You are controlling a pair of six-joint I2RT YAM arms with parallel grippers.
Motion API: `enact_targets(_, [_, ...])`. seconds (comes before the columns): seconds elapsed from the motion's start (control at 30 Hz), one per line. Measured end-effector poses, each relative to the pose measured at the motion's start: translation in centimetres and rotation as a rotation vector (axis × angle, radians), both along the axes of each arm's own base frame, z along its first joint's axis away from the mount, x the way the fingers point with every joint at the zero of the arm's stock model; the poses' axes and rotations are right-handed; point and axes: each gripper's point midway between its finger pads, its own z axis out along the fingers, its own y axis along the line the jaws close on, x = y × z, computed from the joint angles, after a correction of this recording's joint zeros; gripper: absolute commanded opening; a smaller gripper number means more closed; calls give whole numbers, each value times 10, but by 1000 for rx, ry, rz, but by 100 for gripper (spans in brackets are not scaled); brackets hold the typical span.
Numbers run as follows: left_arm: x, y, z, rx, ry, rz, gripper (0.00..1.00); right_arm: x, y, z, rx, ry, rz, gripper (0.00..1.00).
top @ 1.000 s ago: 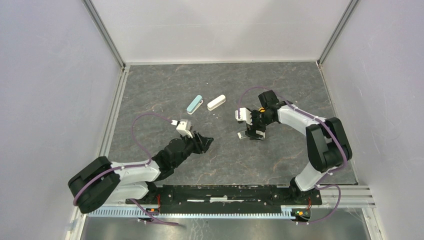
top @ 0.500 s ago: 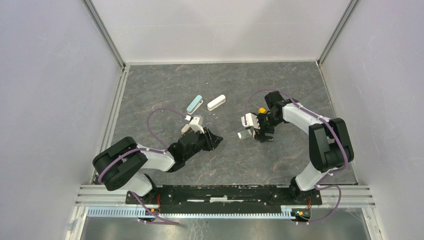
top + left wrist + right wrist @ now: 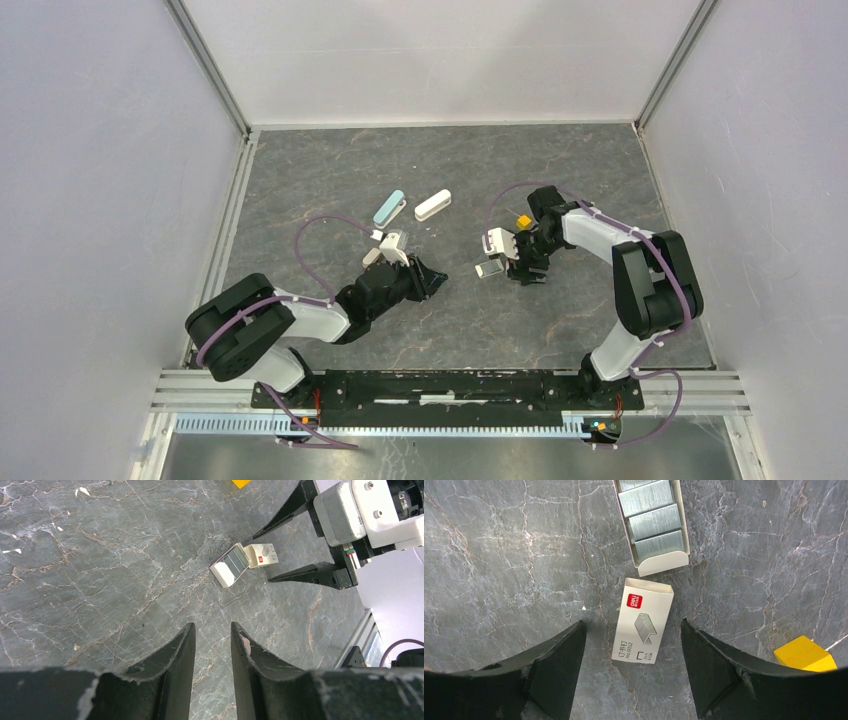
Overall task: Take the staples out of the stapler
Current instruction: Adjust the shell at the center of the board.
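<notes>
A teal stapler [image 3: 389,208] and a white oblong item [image 3: 433,205] lie side by side near the middle of the table, just beyond my left gripper. The staples are in view. My left gripper [image 3: 438,281] [image 3: 212,625] lies low over bare stone, open by a narrow gap with nothing between its fingers. My right gripper [image 3: 530,274] [image 3: 633,622] hangs open and wide above a white printed sleeve [image 3: 642,621], one finger on each side and not touching it. Just beyond lies a small tray [image 3: 662,563] [image 3: 490,269] of silvery strips.
A yellow block [image 3: 805,654] [image 3: 522,220] sits close to the right gripper's outer finger. In the left wrist view the tray [image 3: 220,574] and sleeve [image 3: 264,555] lie ahead, with the right arm's fingers [image 3: 310,573] around them. Metal rails run along the right edge.
The left arm swung in and its gripper slid a little to the right, its gap narrowing. The right gripper shifted slightly right over the sleeve, and its jaws drew somewhat closer.
</notes>
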Motion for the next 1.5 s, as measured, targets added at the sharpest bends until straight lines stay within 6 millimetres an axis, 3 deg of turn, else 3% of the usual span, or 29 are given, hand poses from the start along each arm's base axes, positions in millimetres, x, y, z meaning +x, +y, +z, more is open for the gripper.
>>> enact_targets(0.17, [0, 0, 0, 0, 0, 0, 39, -1, 0, -1, -2, 23, -21, 61])
enact_targets(0.47, [0, 0, 0, 0, 0, 0, 39, 15, 0, -1, 0, 26, -44, 55])
enact_targets(0.87, [0, 0, 0, 0, 1, 0, 39, 25, 3, -1, -1, 21, -11, 53])
enact_targets(1.5, [1, -2, 2, -2, -1, -1, 39, 24, 8, -1, 8, 26, 61, 51])
